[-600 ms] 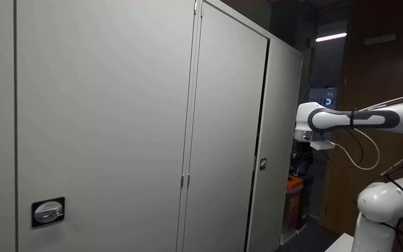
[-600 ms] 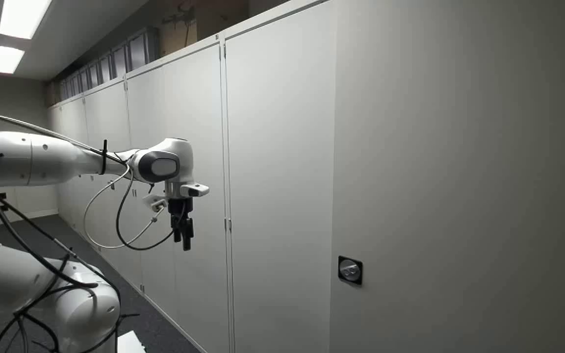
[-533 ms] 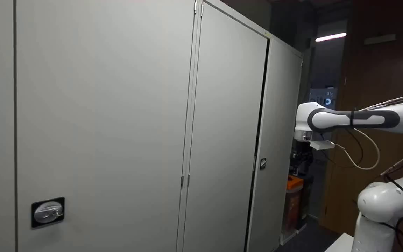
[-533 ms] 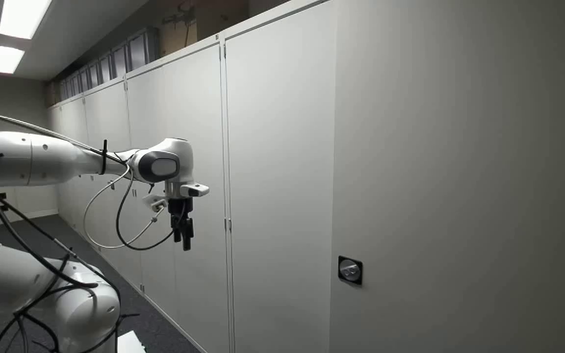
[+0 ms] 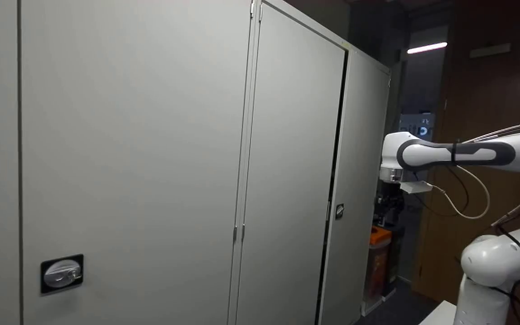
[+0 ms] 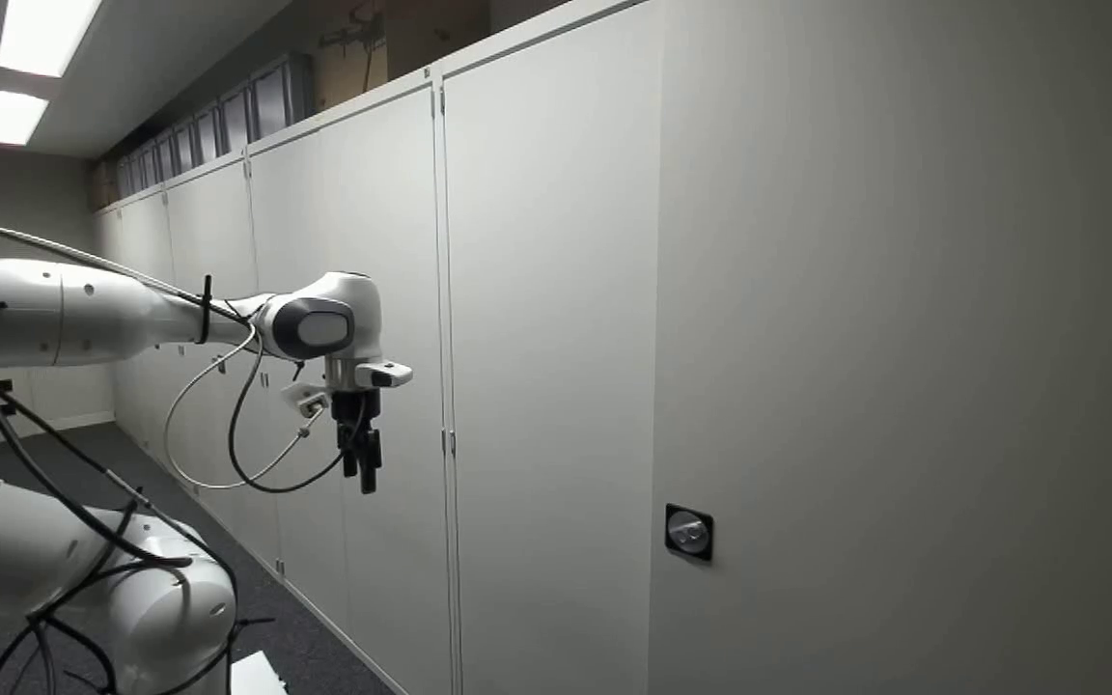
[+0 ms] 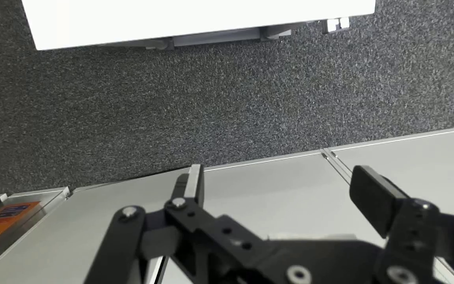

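When compared with the pictures from about half a second earlier, the hand (image 6: 360,475) shows no displacement that can be established; any shift is too slight to confirm. In both exterior views the arm (image 6: 102,309) keeps the same pose, with the hand pointing downward.

As to its state, the wrist view shows the fingers (image 7: 371,197) spread wide apart across the lower centre and lower right of the frame, with nothing held between them.

Nearest to the hand, the cabinet (image 7: 266,201) fills the lower part of the wrist view behind the spread fingers. The two appear apart, though the depth between them cannot be judged. In an exterior view a latch (image 5: 340,211) sits right of centre on a narrow door (image 5: 366,135); the latch shows no turn, and the dark slit along the door's edge looks no wider.

Finding: no contact is evident and no door has swung over the interval, so the work is judged to be at a pause, neither advanced nor set back.

Also noted: grey carpet (image 7: 227,98) across the middle of the wrist view, a white desk (image 7: 195,19) along its top edge, and a bin (image 5: 376,271) at the lower right of an exterior view, unmoved.
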`<state>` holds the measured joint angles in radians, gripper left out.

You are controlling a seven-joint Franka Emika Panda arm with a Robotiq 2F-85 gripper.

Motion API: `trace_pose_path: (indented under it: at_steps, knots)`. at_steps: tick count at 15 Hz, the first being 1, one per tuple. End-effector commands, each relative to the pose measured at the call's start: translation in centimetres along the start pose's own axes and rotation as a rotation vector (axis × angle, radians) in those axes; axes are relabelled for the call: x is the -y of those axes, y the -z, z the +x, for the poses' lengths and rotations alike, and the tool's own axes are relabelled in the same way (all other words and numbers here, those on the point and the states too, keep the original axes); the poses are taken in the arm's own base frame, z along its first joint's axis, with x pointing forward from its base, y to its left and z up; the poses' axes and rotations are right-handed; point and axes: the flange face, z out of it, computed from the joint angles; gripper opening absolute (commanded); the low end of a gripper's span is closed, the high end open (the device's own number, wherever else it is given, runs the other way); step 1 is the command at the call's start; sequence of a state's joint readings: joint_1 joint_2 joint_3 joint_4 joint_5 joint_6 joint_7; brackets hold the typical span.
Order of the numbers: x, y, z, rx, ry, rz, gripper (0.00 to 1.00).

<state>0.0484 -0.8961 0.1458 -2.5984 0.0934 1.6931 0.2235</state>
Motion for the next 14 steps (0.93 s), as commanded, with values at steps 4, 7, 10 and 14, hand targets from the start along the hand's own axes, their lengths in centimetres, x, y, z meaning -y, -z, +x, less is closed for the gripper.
trace_pose_path:
  at_steps: [4, 7, 10, 14]
  knots:
    - [-5.4, 0.9, 0.4, -0.027, -0.133, 0.044, 1.00]
    - [-9.4, 1.2, 0.4, -0.046, -0.216, 0.040, 1.00]
    - [-13.2, 1.3, 0.4, -0.072, -0.283, 0.006, 1.00]
    - [-17.4, 0.9, 0.6, -0.117, -0.349, -0.077, 1.00]
